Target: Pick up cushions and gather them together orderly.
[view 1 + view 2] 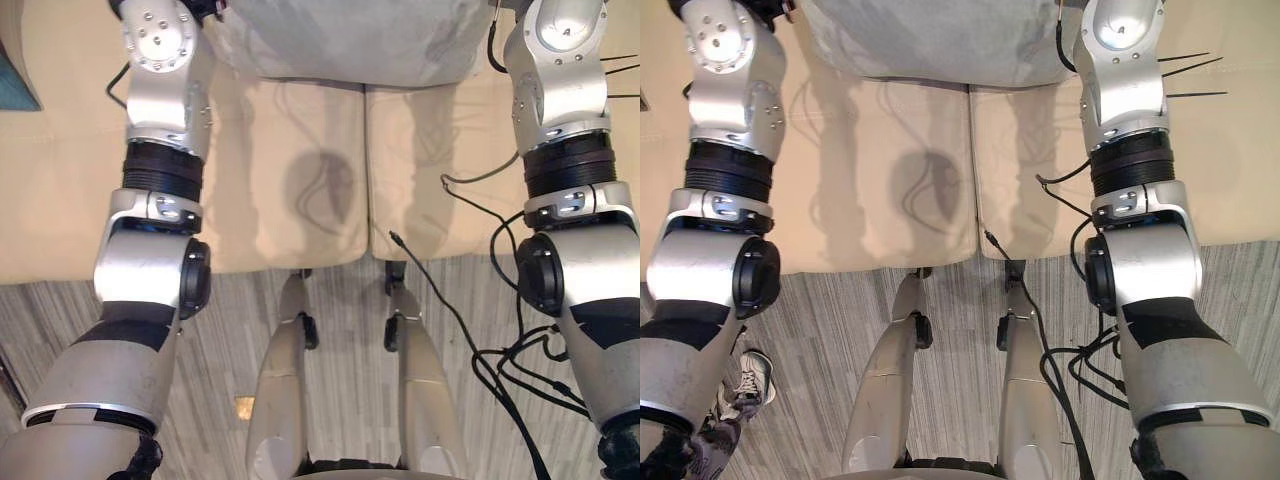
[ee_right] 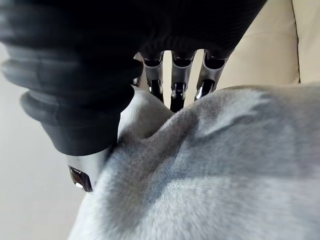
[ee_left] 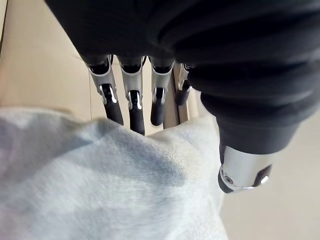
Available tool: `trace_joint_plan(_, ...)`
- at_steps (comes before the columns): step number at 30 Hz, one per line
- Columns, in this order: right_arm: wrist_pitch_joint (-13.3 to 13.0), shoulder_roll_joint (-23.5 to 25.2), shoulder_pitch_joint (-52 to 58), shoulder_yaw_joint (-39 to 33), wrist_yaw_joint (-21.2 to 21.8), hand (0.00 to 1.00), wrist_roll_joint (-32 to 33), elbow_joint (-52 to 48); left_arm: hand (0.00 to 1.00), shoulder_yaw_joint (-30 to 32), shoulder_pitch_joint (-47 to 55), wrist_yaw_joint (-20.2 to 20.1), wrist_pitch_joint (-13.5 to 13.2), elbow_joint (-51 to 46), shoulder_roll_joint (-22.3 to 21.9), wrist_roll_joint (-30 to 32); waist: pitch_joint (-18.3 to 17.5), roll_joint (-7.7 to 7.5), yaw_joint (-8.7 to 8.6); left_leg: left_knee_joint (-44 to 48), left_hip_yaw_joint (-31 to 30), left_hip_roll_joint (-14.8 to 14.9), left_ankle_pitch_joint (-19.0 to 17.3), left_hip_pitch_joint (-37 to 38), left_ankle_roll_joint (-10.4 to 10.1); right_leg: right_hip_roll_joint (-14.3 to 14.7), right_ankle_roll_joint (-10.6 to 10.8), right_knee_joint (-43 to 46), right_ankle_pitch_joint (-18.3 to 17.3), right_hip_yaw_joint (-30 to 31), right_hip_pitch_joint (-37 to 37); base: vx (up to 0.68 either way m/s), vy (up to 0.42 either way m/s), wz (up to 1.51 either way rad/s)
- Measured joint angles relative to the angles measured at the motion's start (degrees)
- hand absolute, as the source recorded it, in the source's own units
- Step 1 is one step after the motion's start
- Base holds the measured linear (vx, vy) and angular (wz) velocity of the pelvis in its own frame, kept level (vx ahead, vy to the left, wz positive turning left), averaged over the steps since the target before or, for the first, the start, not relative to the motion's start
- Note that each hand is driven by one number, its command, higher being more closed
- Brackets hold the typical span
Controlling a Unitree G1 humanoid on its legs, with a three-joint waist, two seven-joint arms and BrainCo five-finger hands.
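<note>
- The grey cushion [image 1: 340, 40] is between both hands, over the beige sofa [image 1: 280, 150].
- The left hand [image 3: 131, 97] is opening and letting go of one edge.
- The right hand [image 2: 178, 80] is letting go of the opposite edge the same way.

The cushion [image 1: 340, 40] lies between my left hand [image 3: 131, 95] and my right hand [image 2: 178, 82], with the sofa seat [image 1: 260, 150] below both
</note>
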Motion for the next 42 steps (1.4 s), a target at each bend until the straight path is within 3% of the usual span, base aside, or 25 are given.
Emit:
trace_joint_plan(3, -0.03, -3.9, 2.43, 0.05, 4.11, 0.0, 7.64, -2.57, 0.0, 1.11, 2.79, -2.5, 0.77, -0.01, 3.35, -2.36, 0.0, 0.0, -0.02, -0.01, 0.54, 0.08, 0.0, 0.63, 0.0, 0.02, -0.17, 0.85, -0.11, -0.24, 0.33, -0.03, -0.063, 0.02)
trace_joint_plan(7, -0.04, -7.09, 6.67, -0.45, 6.47, 0.0, 15.71, -4.5, 0.0, 3.42, 8.51, -4.67, 1.25, -0.37, 6.37, -4.06, -0.02, -0.03, -0.12, -0.07, 1.34, 0.26, -0.44, 3.26, 0.14, 0.07, -0.34, 0.91, -0.26, -0.4, 3.03, -0.04, -0.074, -0.04)
trace_joint_plan(8, -0.14, -7.49, 9.54, -0.84, 6.81, 0.0, 18.57, -7.73, 0.0, 5.36, 12.76, -5.54, 1.17, -2.89, 7.9, -5.12, -0.07, 0.06, 0.49, -0.48, 2.94, 1.49, -6.86, 5.38, 2.83, 1.38, -0.2, 1.06, -0.38, -0.15, 4.13, -0.05, -0.074, -0.28)
trace_joint_plan(9, -0.46, -7.99, 11.44, -1.41, 7.15, 0.0, 19.97, -10.19, 0.0, 6.14, 14.51, -5.82, 1.15, -3.93, 8.25, -5.9, -0.13, -0.06, 0.2, -0.52, 3.72, 1.6, -7.55, 5.59, 3.63, 1.17, -0.2, 1.26, -0.36, -0.02, 4.27, -0.04, -0.061, -0.11)
trace_joint_plan(10, -1.01, -8.79, 15.1, -3.05, 7.74, 0.0, 21.78, -14.09, 0.0, 7.24, 17.51, -6.42, 1.19, -5.72, 8.19, -6.73, -0.12, -0.05, -0.25, -0.52, 5.29, 1.39, -9.6, 6.17, 1.7, 0.29, -0.19, 1.25, -0.37, -0.26, 4.95, -0.01, -0.023, 0.27)
trace_joint_plan(12, -1.34, -9.82, 22.88, -6.12, 7.86, 0.0, 22.91, -20.22, 0.0, 7.91, 25.67, -7.19, 1.1, -10.47, 7.1, -8.23, -0.13, -0.05, -0.61, -0.18, 8.67, 0.99, -11.15, 8.47, 0.77, -0.93, 0.3, 0.28, -0.68, -0.26, 7.39, 0.02, -0.021, 0.14)
trace_joint_plan(13, -1.38, -9.47, 27.94, -7.4, 7.89, 0.0, 22.92, -22.69, 0.0, 8.96, 31.13, -7.6, 1.03, -13.14, 5.65, -8.24, -0.12, -0.03, -0.11, -0.17, 9.02, 1.1, -8.75, 10.46, 2.98, -0.72, 0.91, 0.53, -1.34, 0.1, 9.21, 0.03, -0.042, -0.1)
trace_joint_plan(14, -1.43, -8.7, 33.48, -8.32, 8.07, 0.0, 22.87, -25.1, 0.0, 9.82, 36.03, -8.18, 0.9, -15.44, 4.09, -8.22, -0.15, -0.06, -0.45, -0.18, 8.94, 0.97, -7.67, 12.33, 4.03, -0.82, 1.1, 0.89, -2.31, 0.08, 11.25, 0.09, -0.072, 0.17)
trace_joint_plan(15, -2.07, -7.03, 43.75, -10.57, 8.69, 0.0, 22.68, -29.15, 0.0, 9.46, 43.87, -8.67, 0.77, -18.38, 0.77, -8.21, -2.56, -0.23, -0.75, -0.18, 8.06, 0.14, -8.54, 13.41, 4.35, -1.56, 1.41, 1.72, -4.2, -0.47, 12.67, 0.11, -0.058, 0.38)
trace_joint_plan(18, -2.63, -1.28, 57.26, -12.8, 10.17, 0.0, 19.13, -31.8, 0.0, 8.69, 57.36, -10.69, 0.7, -22.2, -5.53, -7.76, -5.42, -0.72, -0.35, -0.15, 7.68, -0.7, -8.66, 15.97, 4.66, -2.37, 1.57, 2.17, -5.95, -0.63, 15.19, 0.15, -0.068, 0.24)
trace_joint_plan(19, -2.55, 3.34, 63.41, -12.94, 11.12, 0.0, 16.07, -31.28, 0.0, 7.54, 65.03, -11.57, 0.86, -22.24, -9.22, -6.52, -5.46, -0.76, -0.32, -0.15, 6.87, -1.1, -8.63, 18.56, 4.71, -2.33, 1.77, 1.87, -6.51, -0.64, 18.09, 0.14, -0.085, 0.12)
trace_joint_plan(23, -0.91, 10.72, 76.15, -13.03, 14.28, 0.0, 8.02, -23.88, 0.0, 4.54, 78.76, -16.07, 2.1, -20.3, -15.47, -1.1, -8.12, -0.82, -0.56, -0.13, 4.81, -1.64, -8.64, 22.67, 4.7, -2.33, 1.74, -0.69, -6.57, -1.78, 23.97, 0.12, -0.073, 0.12)
trace_joint_plan(27, -0.08, 15.09, 84.65, -12.72, 17.86, 0.0, 2.59, -12.39, 0.0, 4.55, 84.07, -19.45, 2.84, -10.09, -16.24, 4.27, -13.02, -1.18, -0.62, -0.2, 3.85, -1.65, -9.66, 27.3, 3.71, -2.25, 1.74, -3.9, -6.57, -1.72, 29.71, 0.04, -0.05, -0.03)
trace_joint_plan(32, 1.37, 15.69, 90.12, -11.41, 20.82, 0.0, -5.68, 2.7, 0.0, 4.67, 89.45, -22.69, 4.71, 2.57, -17.12, 12.37, -17.69, -2.04, -1.19, -0.58, 4.62, -1.58, -13.37, 32.82, 3.93, -2.05, 2.15, -7.08, -6.74, 0.31, 34.91, -0.05, 0.029, -0.23)
trace_joint_plan(36, 2.88, 15.73, 91.72, -11.57, 21.39, 0.0, -10.02, 7.18, 0.0, 4.71, 91.97, -23.35, 5.38, 5.87, -17.14, 15.49, -18.83, -3.18, -2.21, -0.6, 5.87, -1.89, -13.99, 35.61, 4.62, -2.06, 2.16, -9.03, -6.73, 2.64, 37.9, -0.03, 0.028, -0.15)
trace_joint_plan(41, 3.6, 15.79, 90.51, -11.35, 21.4, 0.0, -10.41, 8.26, 0.0, 4.7, 91.43, -23.32, 5.38, 5.57, -16.98, 15.64, -18.93, -4.05, -2.0, -0.58, 9.05, -2.14, -14.1, 36.84, 4.79, -1.89, 1.91, -9.25, -6.5, 7.09, 37.41, -0.03, 0.012, -0.36)
trace_joint_plan(42, 3.59, 16.43, 88.96, -11.06, 21.36, 0.0, -10.41, 7.87, 0.0, 4.62, 90.48, -23.26, 5.37, 5.33, -16.4, 15.63, -18.3, -4.75, -1.76, -0.55, 10.99, -2.23, -14.13, 36.85, 4.87, -1.85, 2.02, -9.28, -4.8, 9.2, 36.23, -0.06, 0.006, -0.57)
